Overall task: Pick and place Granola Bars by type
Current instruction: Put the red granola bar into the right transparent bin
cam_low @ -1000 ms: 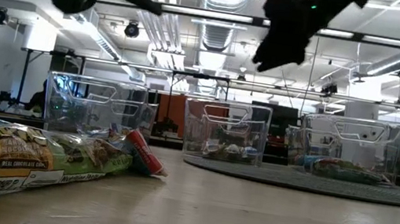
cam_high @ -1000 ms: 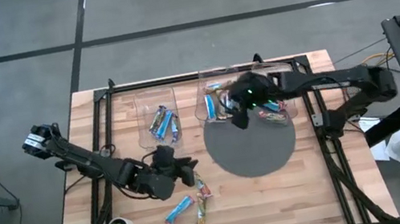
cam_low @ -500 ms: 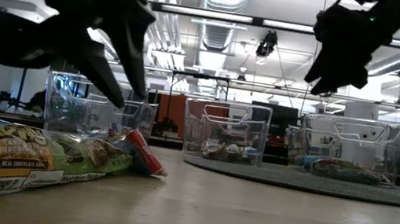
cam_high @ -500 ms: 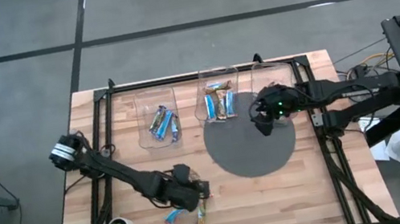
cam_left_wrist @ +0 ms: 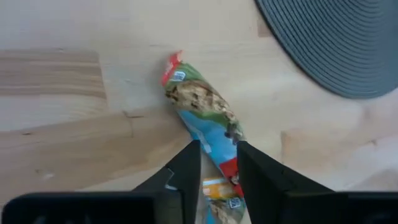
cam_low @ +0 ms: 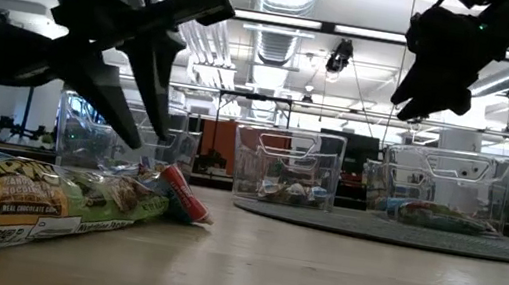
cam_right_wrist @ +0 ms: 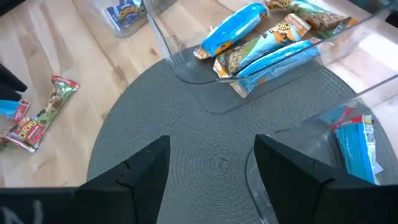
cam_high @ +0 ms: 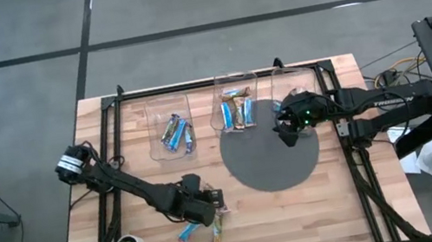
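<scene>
Wooden worktop (cam_high: 336, 206) carrying a round grey mat (cam_high: 271, 160), the landmark for what follows. Behind the mat stand clear bins (cam_high: 236, 104) already holding sorted granola bars (cam_right_wrist: 273, 46). Right tool (cam_high: 287, 127) hovers open and empty above the mat's far edge. Left of the mat, the left tool (cam_left_wrist: 217, 158) straddles a green-and-blue granola bar (cam_left_wrist: 205, 121), fingers parted. Slippery, crowded wrappers could cause a slip or a double pick.

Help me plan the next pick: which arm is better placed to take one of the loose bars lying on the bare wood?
Left. The left gripper hangs open over the multicoloured bar, fingers either side of it. The right gripper is open over the grey mat, away from the loose bars.
</scene>
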Action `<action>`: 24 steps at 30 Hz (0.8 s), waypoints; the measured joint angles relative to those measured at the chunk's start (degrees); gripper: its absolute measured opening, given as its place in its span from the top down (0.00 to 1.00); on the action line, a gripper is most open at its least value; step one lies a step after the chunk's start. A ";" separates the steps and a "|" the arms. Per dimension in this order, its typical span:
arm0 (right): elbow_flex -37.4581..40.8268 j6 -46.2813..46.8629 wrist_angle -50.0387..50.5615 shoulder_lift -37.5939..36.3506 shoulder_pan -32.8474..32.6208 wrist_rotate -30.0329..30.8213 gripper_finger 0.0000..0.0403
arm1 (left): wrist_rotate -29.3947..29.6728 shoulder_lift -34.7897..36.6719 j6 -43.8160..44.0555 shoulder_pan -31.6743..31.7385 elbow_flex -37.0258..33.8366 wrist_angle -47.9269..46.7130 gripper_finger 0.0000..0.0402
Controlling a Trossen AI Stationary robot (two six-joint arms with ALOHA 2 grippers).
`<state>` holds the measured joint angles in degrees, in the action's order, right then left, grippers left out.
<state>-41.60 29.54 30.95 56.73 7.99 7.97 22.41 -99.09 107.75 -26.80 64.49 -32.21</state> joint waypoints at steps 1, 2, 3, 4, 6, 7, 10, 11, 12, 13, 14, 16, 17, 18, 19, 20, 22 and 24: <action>0.00 -0.03 -0.15 0.00 0.02 0.11 0.44 | -0.02 0.08 0.15 0.16 0.00 -0.03 0.77; 0.00 -0.28 -0.23 0.00 0.02 0.49 0.44 | -0.02 0.11 0.13 0.30 0.00 0.12 0.75; 0.00 -0.44 -0.40 0.00 0.02 0.97 0.44 | -0.07 0.11 -0.02 0.47 0.00 0.09 0.72; 0.00 -0.67 -0.48 0.00 0.02 1.21 0.44 | -0.16 0.11 -0.07 0.70 -0.02 0.00 0.69; 0.00 -1.15 -0.45 0.00 0.14 1.25 0.44 | -0.58 0.11 -0.07 1.28 -0.02 0.04 0.63; 0.00 -1.25 -0.49 0.00 0.15 1.27 0.44 | -0.80 0.11 -0.08 1.59 -0.02 0.04 0.60; 0.00 -1.25 -0.50 0.00 0.15 1.27 0.44 | -2.86 0.11 -0.38 2.51 -0.04 0.02 0.54; 0.00 -1.26 -0.52 0.00 0.15 1.27 0.44 | -3.51 0.11 -0.94 2.79 -0.04 0.00 0.52; 0.00 -1.25 -0.69 0.00 0.15 1.27 0.44 | -4.04 0.11 -1.28 2.97 -0.06 0.02 0.51; 0.00 -1.27 -0.93 0.00 0.15 1.27 0.44 | -4.40 0.11 -1.39 3.18 -0.14 0.06 0.51; 0.02 -1.27 -1.17 0.00 0.15 1.29 0.44 | -4.76 0.11 -1.36 3.31 -0.27 0.05 0.51; 0.02 -1.27 -1.59 0.00 0.15 1.31 0.44 | -5.03 0.11 -1.31 3.51 -0.59 0.21 0.50; 0.02 -1.26 -1.71 0.00 0.15 1.31 0.44 | -5.03 0.11 -1.31 3.60 -0.76 0.24 0.50; 0.02 -1.27 -1.72 0.00 0.15 1.33 0.44 | -5.03 0.11 -1.30 3.60 -0.98 0.30 0.50; 0.02 -1.27 -1.71 0.00 0.15 1.33 0.44 | -5.06 0.11 -1.17 3.60 -1.12 0.31 0.50; 0.02 -1.27 -1.70 0.00 0.15 1.33 0.44 | -5.12 0.09 -1.06 3.60 -1.26 0.55 0.50; 0.02 -1.27 -1.70 0.00 0.15 1.36 0.44 | -5.18 -0.57 -0.66 3.78 -1.57 2.60 0.50; 0.02 -1.27 -1.70 0.03 0.15 1.41 0.44 | -5.18 -1.03 -0.64 3.84 -1.97 4.40 0.50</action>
<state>-41.58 28.27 29.26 56.75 8.14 9.38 17.24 -100.12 107.11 -22.96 62.52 -27.81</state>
